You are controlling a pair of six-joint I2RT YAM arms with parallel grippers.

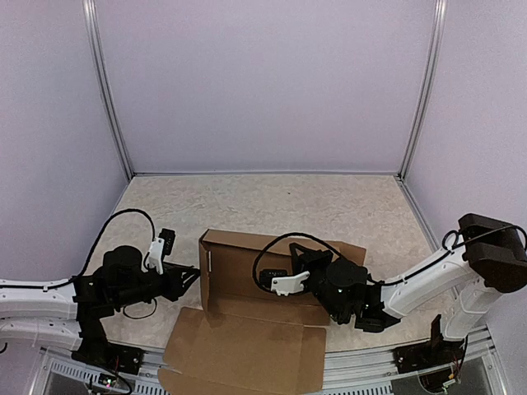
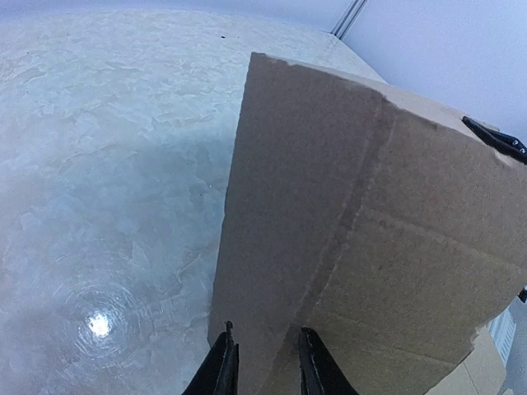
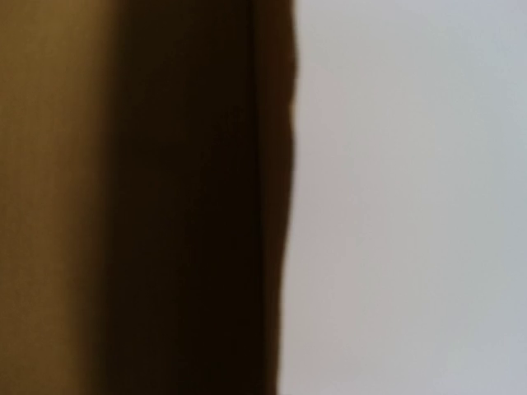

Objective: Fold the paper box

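The paper box [image 1: 239, 346] lay at lower centre, its far walls raised. The left claw [image 2: 265, 362] stood narrowly parted against its left wall and the right claw [image 1: 276, 276] inside it. I could not tell either's grip.

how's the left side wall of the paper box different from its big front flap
The left side wall stands upright, while the front flap lies flat. From above, the left side wall shows as a narrow strip and the front flap as a broad panel. The left gripper is at the left side wall; no gripper is at the front flap. Both are plain brown cardboard, parts of one paper box.
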